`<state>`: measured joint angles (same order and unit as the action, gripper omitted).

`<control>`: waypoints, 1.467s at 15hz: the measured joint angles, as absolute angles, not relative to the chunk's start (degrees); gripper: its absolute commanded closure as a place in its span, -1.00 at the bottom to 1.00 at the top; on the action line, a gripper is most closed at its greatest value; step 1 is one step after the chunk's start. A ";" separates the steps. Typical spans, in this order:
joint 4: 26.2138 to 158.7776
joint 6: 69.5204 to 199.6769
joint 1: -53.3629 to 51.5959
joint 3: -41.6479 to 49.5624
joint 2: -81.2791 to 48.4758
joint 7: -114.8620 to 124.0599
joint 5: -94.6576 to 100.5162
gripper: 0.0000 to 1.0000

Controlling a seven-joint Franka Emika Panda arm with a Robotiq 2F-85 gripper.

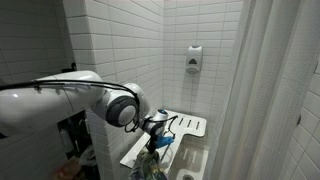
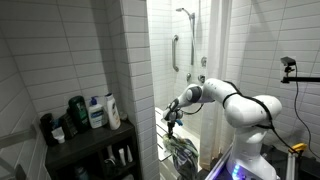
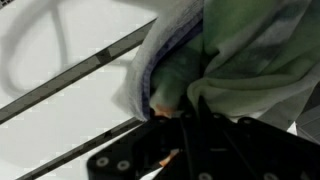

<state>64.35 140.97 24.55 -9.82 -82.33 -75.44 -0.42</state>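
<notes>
Your claw (image 1: 155, 128) is clenching the green-and-grey cloth (image 1: 152, 163) (its folds are filling about a third of the wrist view), which is hanging down from the fingers just beside the white slatted seat (image 1: 192, 127), while the soap dispenser (image 1: 194, 58) is sitting on the tiled wall further right, above it.

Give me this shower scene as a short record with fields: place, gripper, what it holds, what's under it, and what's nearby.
Place: white-tiled shower stall
Gripper: gripper shut on the cloth
Held: green and grey cloth, bunched and hanging below the jaws
Under it: white seat fixed to the wall; the wrist view shows it behind the cloth
Nearby: wall dispenser, grab bar, bottles on a shelf outside the stall
</notes>
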 measured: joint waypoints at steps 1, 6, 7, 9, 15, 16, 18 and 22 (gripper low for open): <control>63.41 139.80 24.06 -9.82 -82.76 -75.74 -0.43 0.96; 59.82 135.39 19.80 -9.86 -83.99 -77.61 -0.42 0.96; 59.49 134.96 18.58 -9.88 -83.95 -78.16 -0.41 0.96; 58.60 133.75 15.87 -9.89 -83.94 -78.68 -0.27 0.96; 55.63 128.89 9.89 -9.31 -83.94 -80.19 -0.14 0.96; 55.32 128.26 9.86 -9.24 -83.93 -80.55 -0.13 0.96; 55.02 127.98 9.75 -8.61 -83.94 -80.47 -0.18 0.96; 54.75 128.33 12.56 -5.77 -83.93 -77.44 -1.77 0.96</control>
